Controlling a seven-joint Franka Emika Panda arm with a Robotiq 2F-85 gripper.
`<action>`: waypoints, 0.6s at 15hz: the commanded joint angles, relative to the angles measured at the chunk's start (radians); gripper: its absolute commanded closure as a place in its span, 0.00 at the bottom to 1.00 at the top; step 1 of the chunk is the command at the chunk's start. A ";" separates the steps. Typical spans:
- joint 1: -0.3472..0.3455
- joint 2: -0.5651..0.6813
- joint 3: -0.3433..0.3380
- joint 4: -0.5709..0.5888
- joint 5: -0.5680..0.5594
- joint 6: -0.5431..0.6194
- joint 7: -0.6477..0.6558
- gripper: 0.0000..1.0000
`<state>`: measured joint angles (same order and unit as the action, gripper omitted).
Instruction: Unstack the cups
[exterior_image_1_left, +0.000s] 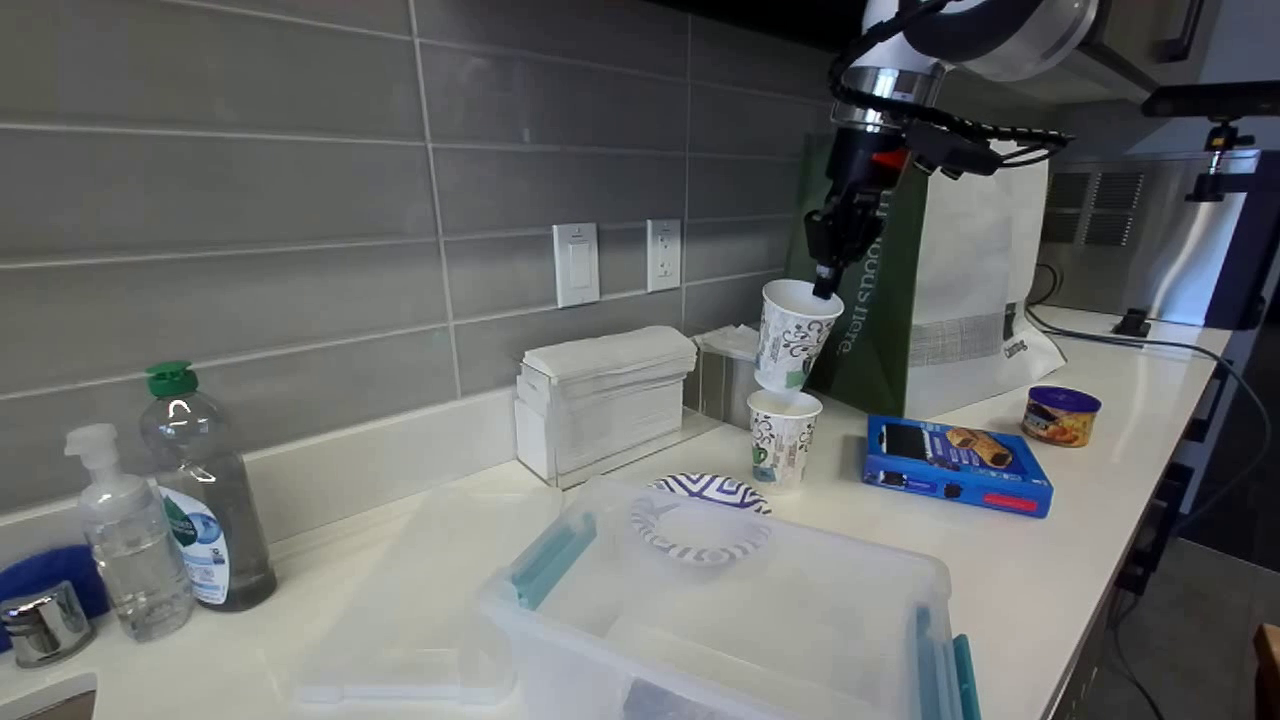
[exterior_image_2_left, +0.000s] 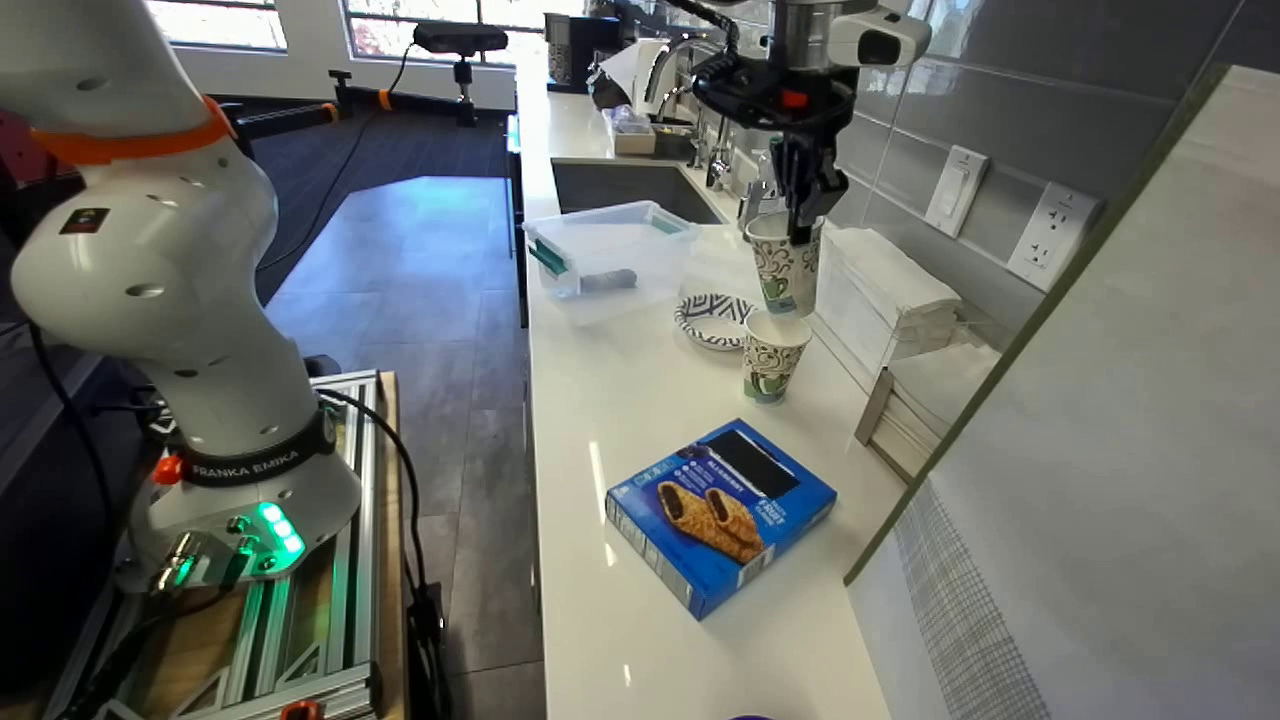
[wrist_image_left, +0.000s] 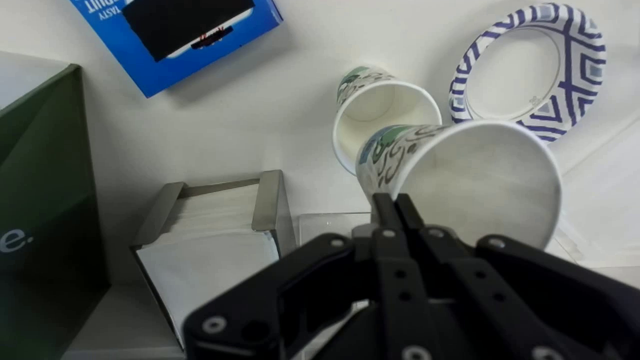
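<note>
While holding the top cup (exterior_image_1_left: 797, 342) by the rim in the nearly closed gripper (wrist_image_left: 395, 199), raise well clear of the bottom cup (exterior_image_1_left: 782, 442) below, then move sideways and lower onto the counter (exterior_image_2_left: 650, 395).

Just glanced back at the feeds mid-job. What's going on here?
The gripper is pinching the upper cup at its rim, holding it slightly tilted in the air over the lower cup. The lower cup stands upright on the counter, between the blue box and the patterned bowl. The upper cup looks lifted out, with its base close above the lower one's opening. It is not yet set down, so the unstacking seems unfinished.
</note>
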<state>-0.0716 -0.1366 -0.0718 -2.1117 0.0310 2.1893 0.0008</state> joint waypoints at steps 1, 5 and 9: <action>0.001 -0.075 0.011 -0.074 -0.033 0.042 0.026 0.99; -0.031 -0.119 0.001 -0.089 -0.079 0.047 0.115 0.99; -0.066 -0.120 -0.040 -0.075 -0.033 0.035 0.136 0.99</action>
<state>-0.1155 -0.2372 -0.0872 -2.1601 -0.0209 2.2097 0.1054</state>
